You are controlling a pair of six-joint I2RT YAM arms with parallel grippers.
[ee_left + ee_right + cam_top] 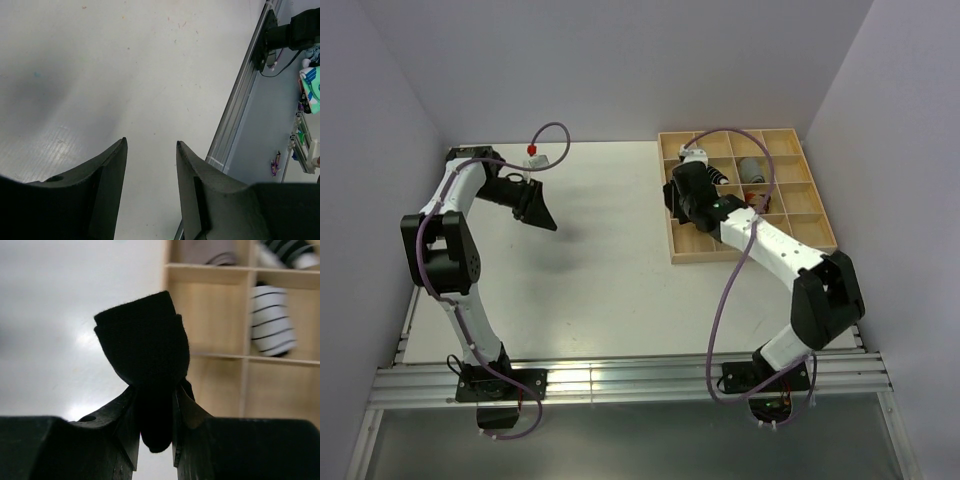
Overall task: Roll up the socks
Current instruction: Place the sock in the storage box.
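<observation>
Pinched in right gripper (154, 400): black sock (142, 335), soft, light, limp, likely to unroll; best gripped across bundle's middle. Left gripper (150, 145) parted, empty, above table (125, 60).

White table (590, 270), wooden grid tray (807, 228) atop

My white table (610, 230) is closed in by pale lavender walls (620, 60) at the back and on both sides. A light wooden grid tray (808, 228) lies flat at its far right, close to the right wall; my right wrist view shows its thin dividers and bare wooden floor (210, 315). An aluminium rail (640, 380) runs along the near edge. Near the back left is my left gripper's own wrist camera, with its small red cable plug. Past the rail (235, 115), something teal (311, 90) lies blurred.
</observation>
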